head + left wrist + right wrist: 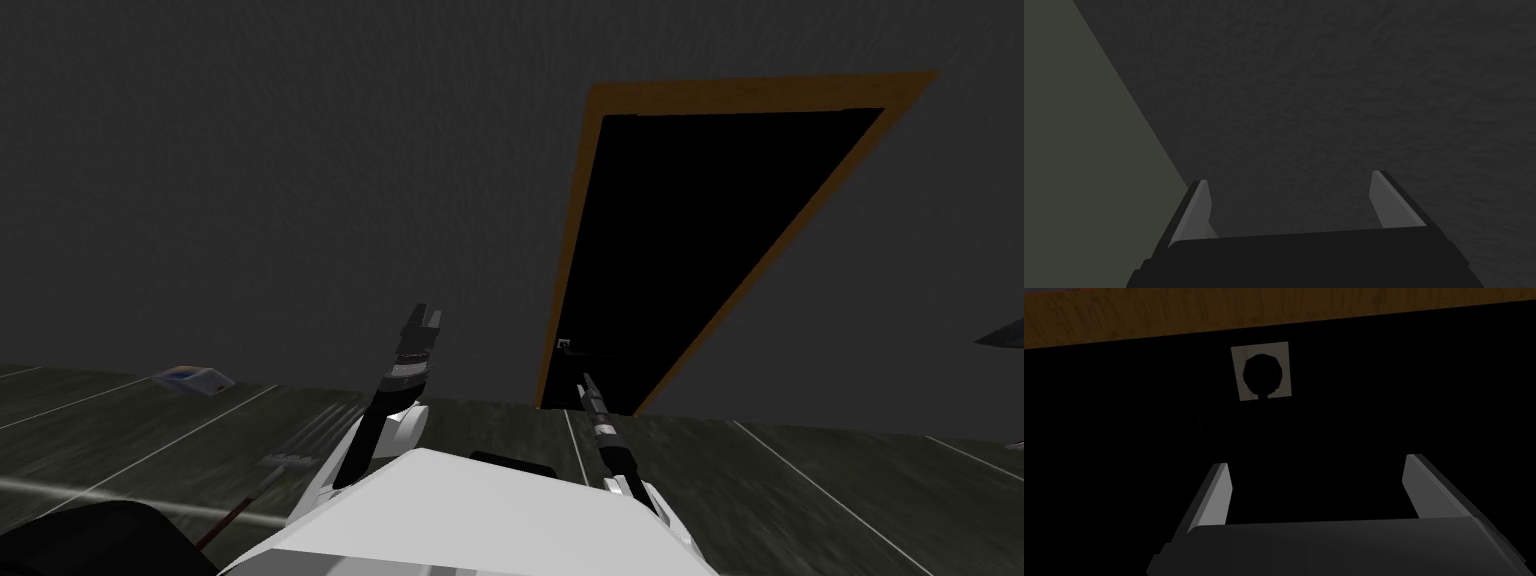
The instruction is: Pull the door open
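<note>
The door (700, 240) is a black panel inside a brown wooden frame (575, 230), set in a dark grey wall. Low on its left side sits a small light handle plate (565, 345). The right wrist view shows that plate (1261, 373) as a pale square with a dark round knob in it, just under the frame (1174, 313). My right gripper (1319, 475) is open and a short way off the plate, touching nothing; in the head view it (585, 382) points at the door's lower left. My left gripper (426, 318) is raised before the wall, also open (1289, 195).
A small blue and white object (195, 378) lies on the dark floor at the left by the wall. A rake-like tool (285, 462) lies near my left side. A dark shape (1002, 333) juts in at the right edge.
</note>
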### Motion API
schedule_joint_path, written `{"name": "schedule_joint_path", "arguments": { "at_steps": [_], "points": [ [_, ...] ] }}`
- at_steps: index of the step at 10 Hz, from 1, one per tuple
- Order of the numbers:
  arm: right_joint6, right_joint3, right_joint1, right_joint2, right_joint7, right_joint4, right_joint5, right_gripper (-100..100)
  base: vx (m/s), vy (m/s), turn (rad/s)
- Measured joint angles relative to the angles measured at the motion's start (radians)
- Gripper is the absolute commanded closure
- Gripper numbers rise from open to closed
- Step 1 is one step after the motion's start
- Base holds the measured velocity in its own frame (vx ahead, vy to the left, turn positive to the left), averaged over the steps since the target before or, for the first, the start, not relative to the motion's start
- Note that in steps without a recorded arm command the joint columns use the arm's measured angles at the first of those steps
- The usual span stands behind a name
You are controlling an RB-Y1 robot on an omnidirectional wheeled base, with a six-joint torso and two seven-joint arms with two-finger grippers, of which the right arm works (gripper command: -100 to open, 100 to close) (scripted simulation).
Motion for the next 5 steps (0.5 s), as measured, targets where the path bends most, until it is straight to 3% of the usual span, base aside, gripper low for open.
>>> {"name": "schedule_joint_path", "arguments": {
  "at_steps": [5],
  "points": [
    [-0.018,-0.001,-0.041,-0.020,-0.016,0.124,-0.004,-100,0.009,-0.065,0.074]
  ]
}}
